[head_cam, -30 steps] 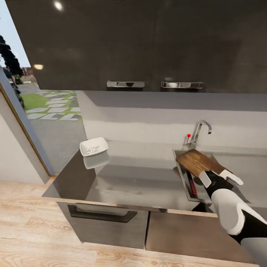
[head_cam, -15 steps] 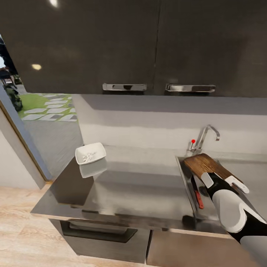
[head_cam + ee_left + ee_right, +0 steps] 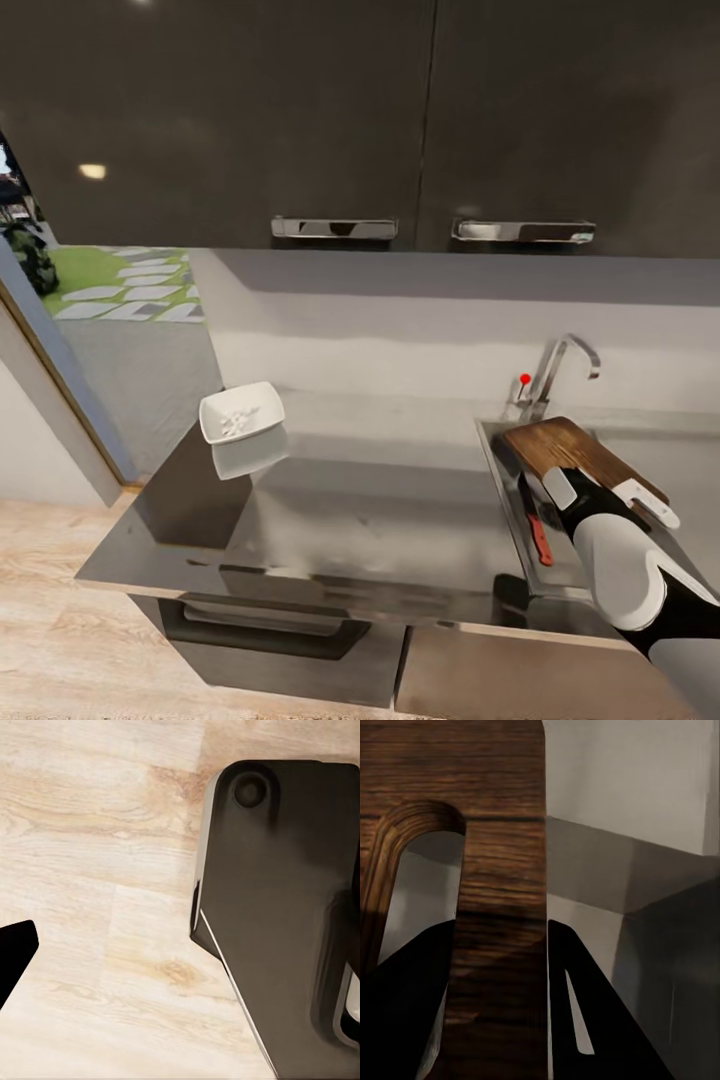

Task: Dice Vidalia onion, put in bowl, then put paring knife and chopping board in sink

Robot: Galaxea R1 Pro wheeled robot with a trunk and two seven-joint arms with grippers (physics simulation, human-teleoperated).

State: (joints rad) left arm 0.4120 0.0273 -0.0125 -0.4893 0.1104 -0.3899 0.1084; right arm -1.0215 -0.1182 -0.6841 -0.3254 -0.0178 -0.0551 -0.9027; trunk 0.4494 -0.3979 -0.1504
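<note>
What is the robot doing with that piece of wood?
The robot's right gripper is holding the chopping board by its handle end, over the sink. The paring knife already lies in the sink. A white bowl with pale bits in it sits at the far left of the countertop.

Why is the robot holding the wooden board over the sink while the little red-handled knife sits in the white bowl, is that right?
Not quite. The head view shows the paring knife lying in the sink, not in the bowl. The right end effector does hold the chopping board over the sink.

dark wall cabinets [image 3: 300, 110], wood floor [image 3: 97, 870], window [image 3: 60, 280]
</note>
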